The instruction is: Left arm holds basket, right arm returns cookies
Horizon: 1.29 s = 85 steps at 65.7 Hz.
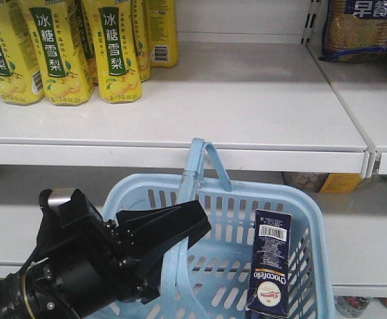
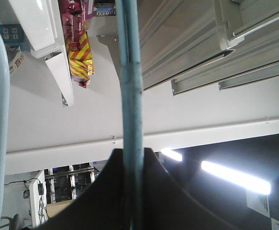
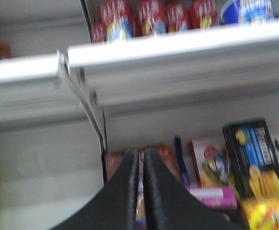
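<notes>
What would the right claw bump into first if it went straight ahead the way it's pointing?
The right claw would probably hit the orange-brown snack box just beyond its tips. The picture is blurry, so I cannot tell how far away that is.

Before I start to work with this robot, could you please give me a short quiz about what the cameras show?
1. Fill in: the cookies stand inside the ____.
2. Choose one: the left hand is closed on A) a bottle, B) the handle of the basket, C) a shelf.
3. True or false: the right hand holds the cookies.

Key: 1 basket; 2 B; 3 false, its fingers are together with nothing between them.
</notes>
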Motion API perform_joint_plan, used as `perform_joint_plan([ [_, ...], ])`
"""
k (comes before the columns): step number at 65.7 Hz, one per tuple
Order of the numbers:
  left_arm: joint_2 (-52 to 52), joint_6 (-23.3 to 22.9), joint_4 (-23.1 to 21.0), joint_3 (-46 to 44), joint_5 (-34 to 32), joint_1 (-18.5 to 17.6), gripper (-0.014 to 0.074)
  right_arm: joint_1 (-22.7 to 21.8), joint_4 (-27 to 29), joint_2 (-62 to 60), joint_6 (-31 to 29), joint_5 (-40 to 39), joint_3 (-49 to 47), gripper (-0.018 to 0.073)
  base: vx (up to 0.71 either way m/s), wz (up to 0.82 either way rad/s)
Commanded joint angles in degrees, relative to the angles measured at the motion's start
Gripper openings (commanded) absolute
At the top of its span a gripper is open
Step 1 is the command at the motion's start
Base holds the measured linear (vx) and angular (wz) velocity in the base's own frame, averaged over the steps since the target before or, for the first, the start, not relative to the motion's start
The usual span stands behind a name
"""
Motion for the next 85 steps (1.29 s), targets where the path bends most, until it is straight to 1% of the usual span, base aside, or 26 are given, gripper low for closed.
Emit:
perform_joint_plan([
  [1, -1.73, 1.26, -4.42, -2.05, -7.38, 0.19, -0.0003, -0.32, -0.26, 5.64, -0.16, -3.26, -7.35, -0.0009, 0.00, 0.00],
  [7, -1.73, 1.26, -4.42, -2.05, -7.38, 0.19, -0.0003, -0.32, -0.26, 11.53, -0.16, -0.62, -15.39, -0.0007, 0.00, 0.00],
  [21, -1.73, 1.26, -4.42, -2.05, -7.38, 0.19, -0.0003, -0.01, -0.45, 24.65, -0.16, 13.65, -33.66, -0.0003, 0.00, 0.00],
  [24, -1.73, 1.26, -4.42, -2.05, -7.38, 0.19, -0.0003, 0.99, -0.45, 26.76, -0.20, 16.36, -36.70, -0.0001, 0.00, 0.00],
  [33, -1.73, 1.26, -4.42, -2.05, -7.38, 0.19, -0.0003, 6.47, -0.51, 33.80, -0.28, 26.06, -46.03, 0.0024, 0.00, 0.00],
  [41, -1.73, 1.26, -4.42, -2.05, -7.38, 0.19, -0.0003, 10.61, -0.64, 38.63, -0.36, 35.71, -51.37, 0.0097, 0.00, 0.00],
  [48, -1.73, 1.26, -4.42, -2.05, -7.38, 0.19, -0.0003, 13.64, -0.47, 41.24, -0.36, 40.79, -53.29, 0.0197, 0.00, 0.00],
  [54, -1.73, 1.26, -4.42, -2.05, -7.38, 0.19, -0.0003, 15.63, -0.26, 42.57, -0.36, 44.49, -53.57, 0.0313, 0.00, 0.00],
  [56, -1.73, 1.26, -4.42, -2.05, -7.38, 0.19, -0.0003, 16.28, -0.05, 42.99, -0.36, 46.54, -53.57, 0.0368, 0.00, 0.00],
  [63, -1.73, 1.26, -4.42, -2.05, -7.38, 0.19, -0.0003, 17.06, 0.34, 43.85, -0.10, 51.99, -53.57, 0.0494, 0.00, 0.00],
  [67, -1.73, 1.26, -4.42, -2.05, -7.38, 0.19, -0.0003, 17.06, 0.62, 44.27, 1.32, 55.59, -53.57, 0.0557, 0.00, 0.00],
  [71, -1.73, 1.26, -4.42, -2.05, -7.38, 0.19, -0.0003, 17.11, 0.87, 44.75, 3.57, 58.59, -53.57, 0.0593, 0.00, 0.00],
  [75, -1.73, 1.26, -4.42, -2.05, -7.38, 0.19, -0.0003, 17.95, 1.00, 45.45, 5.57, 61.14, -53.57, 0.0607, 0.00, 0.00],
  [80, -1.73, 1.26, -4.42, -2.05, -7.38, 0.19, -0.0003, 19.99, 1.14, 46.34, 6.41, 63.76, -53.57, 0.0605, 0.00, 0.00],
  [85, -1.73, 1.26, -4.42, -2.05, -7.38, 0.19, -0.0003, 23.28, 1.48, 47.60, 7.47, 66.95, -53.57, 0.0601, 0.00, 0.00],
])
